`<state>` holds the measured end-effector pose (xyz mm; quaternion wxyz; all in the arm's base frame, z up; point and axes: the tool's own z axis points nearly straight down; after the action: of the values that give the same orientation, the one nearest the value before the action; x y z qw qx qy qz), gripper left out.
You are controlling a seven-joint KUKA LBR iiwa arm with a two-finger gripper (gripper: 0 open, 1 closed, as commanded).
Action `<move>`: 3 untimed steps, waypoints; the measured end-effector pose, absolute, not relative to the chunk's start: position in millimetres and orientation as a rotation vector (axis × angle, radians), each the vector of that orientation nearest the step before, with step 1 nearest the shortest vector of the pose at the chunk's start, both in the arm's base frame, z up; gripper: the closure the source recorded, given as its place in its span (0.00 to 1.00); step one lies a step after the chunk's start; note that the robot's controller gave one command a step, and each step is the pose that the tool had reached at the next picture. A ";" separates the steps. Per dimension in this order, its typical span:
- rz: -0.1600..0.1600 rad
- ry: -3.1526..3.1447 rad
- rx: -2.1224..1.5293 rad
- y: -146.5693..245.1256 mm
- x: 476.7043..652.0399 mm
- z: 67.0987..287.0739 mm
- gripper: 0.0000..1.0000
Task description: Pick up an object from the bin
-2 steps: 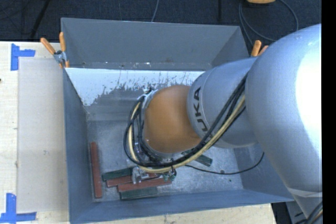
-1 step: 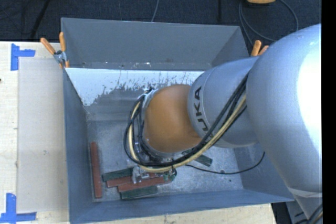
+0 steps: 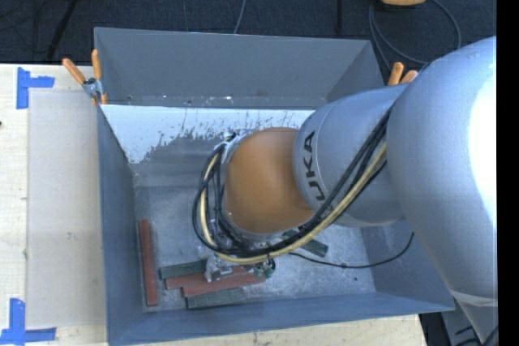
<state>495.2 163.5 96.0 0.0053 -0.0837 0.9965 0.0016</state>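
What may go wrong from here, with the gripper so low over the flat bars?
The reddish-brown and dark green bars lie flat and overlapping beneath the gripper, so it may drag two together or slip off. They lie near the bin's front wall, which the gripper might bump.

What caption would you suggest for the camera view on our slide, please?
End effector low over a cluster of reddish-brown and dark green bars by the near wall of the grey bin.
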 end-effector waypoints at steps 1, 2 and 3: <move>0.002 3.125 -0.262 163.4 494.9 107.4 1.00; -0.001 3.133 -0.261 163.0 493.4 119.3 1.00; -0.002 3.135 -0.263 163.1 492.7 141.4 1.00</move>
<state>492.7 163.1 141.4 -0.0022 -0.0836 0.9965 -0.0006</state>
